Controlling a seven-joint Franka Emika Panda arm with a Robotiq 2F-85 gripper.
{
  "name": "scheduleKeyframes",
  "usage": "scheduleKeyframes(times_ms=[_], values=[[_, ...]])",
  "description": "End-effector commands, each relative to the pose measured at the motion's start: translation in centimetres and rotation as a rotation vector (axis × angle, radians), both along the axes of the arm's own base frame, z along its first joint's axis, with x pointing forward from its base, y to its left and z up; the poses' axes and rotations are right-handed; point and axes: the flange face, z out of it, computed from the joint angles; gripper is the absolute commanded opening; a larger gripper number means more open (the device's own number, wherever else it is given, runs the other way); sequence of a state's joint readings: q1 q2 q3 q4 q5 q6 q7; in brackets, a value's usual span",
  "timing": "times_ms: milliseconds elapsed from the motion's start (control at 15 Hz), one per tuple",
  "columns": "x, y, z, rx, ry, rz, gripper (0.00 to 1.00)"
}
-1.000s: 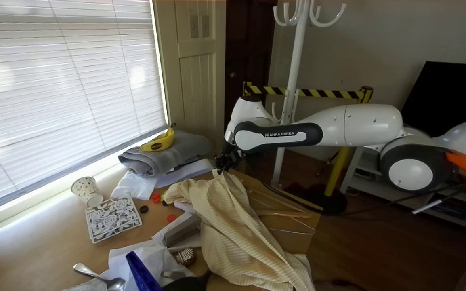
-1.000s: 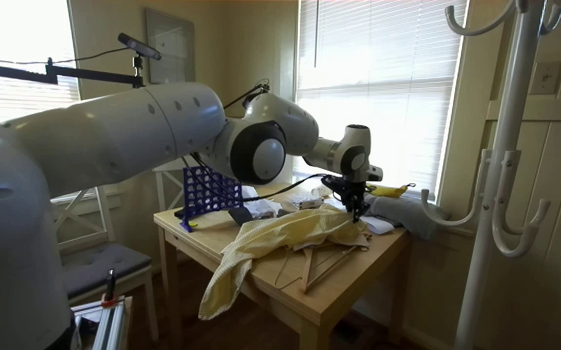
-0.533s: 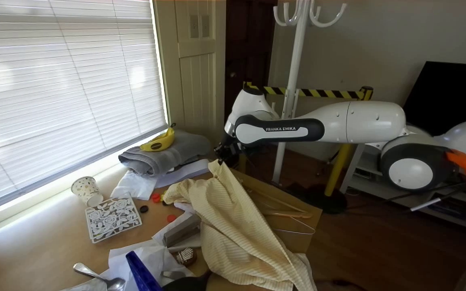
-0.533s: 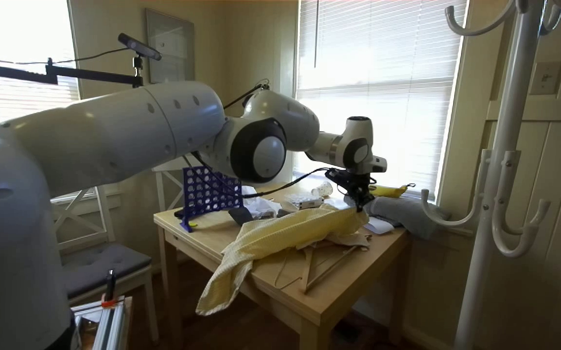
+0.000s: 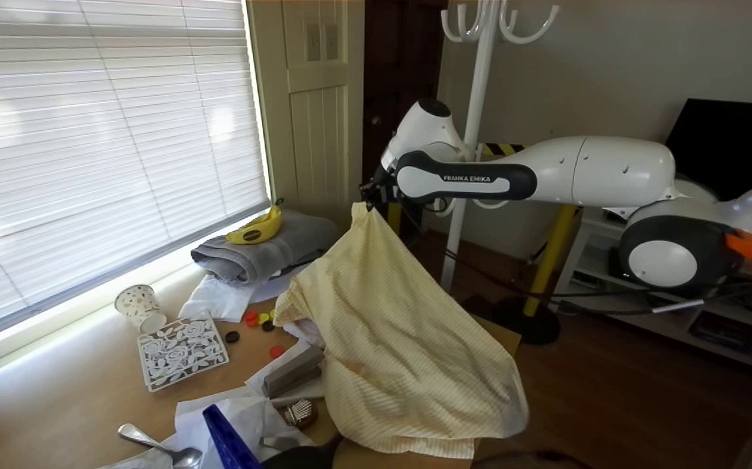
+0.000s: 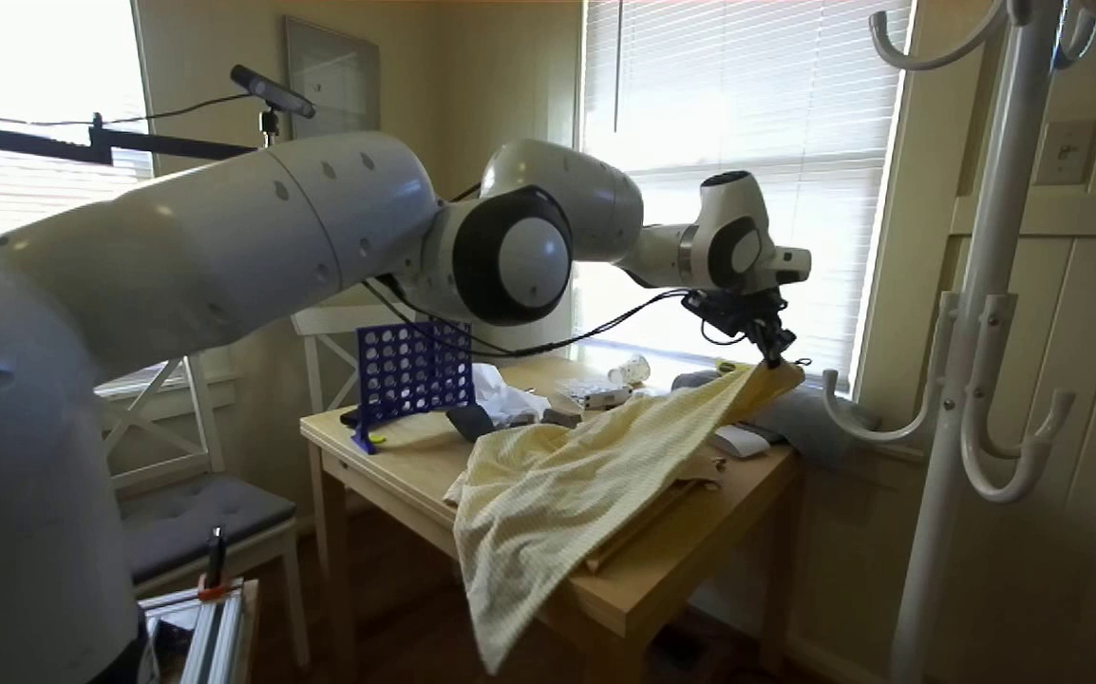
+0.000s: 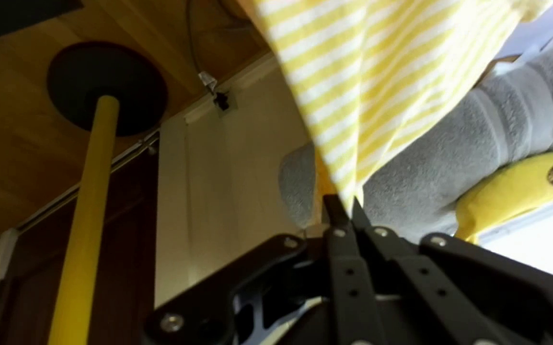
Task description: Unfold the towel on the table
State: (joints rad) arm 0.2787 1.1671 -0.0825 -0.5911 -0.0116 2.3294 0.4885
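The towel (image 5: 408, 326) is a pale yellow striped cloth, draped over the table (image 5: 43, 397). My gripper (image 5: 369, 202) is shut on one corner of it and holds that corner up above the tabletop. In an exterior view the towel (image 6: 567, 494) slopes from the raised gripper (image 6: 774, 356) down across the table (image 6: 728, 518), and its lower corner hangs past the near edge. In the wrist view the towel (image 7: 358, 91) narrows to a point between the closed fingertips (image 7: 349, 211). Part of the towel is still wrinkled.
A grey folded cloth (image 5: 298, 238) with a yellow banana pouch (image 5: 257, 228) lies by the window. A white coat rack (image 6: 975, 380) stands beside the table. A blue grid (image 6: 415, 370), a white trivet (image 5: 184, 352), a cup (image 5: 140, 307) and a spoon (image 5: 161, 446) are on the table.
My gripper has risen with the towel's corner, moving towards the coat rack. The towel has stretched out wider and now covers most of the hangers, and its hanging corner has shifted along the edge.
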Motion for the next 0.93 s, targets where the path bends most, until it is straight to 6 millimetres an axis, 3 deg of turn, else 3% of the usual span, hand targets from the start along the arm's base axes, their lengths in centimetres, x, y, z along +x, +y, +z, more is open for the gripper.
scheduleKeyframes(times_ms=[0,333,400,467,733,867], values=[[0.2,-1.3,2.2,-0.026,-0.042,-0.078,0.0],[0.0,-1.4,2.0,-0.041,0.0,-0.111,0.0],[-0.1,-1.3,1.7,-0.037,0.018,-0.116,0.27],[-0.2,-1.2,1.4,-0.034,0.031,-0.118,0.28],[-0.7,-0.6,1.1,-0.019,0.086,-0.136,0.54],[-1.1,1.2,1.3,-0.011,0.089,-0.059,0.68]])
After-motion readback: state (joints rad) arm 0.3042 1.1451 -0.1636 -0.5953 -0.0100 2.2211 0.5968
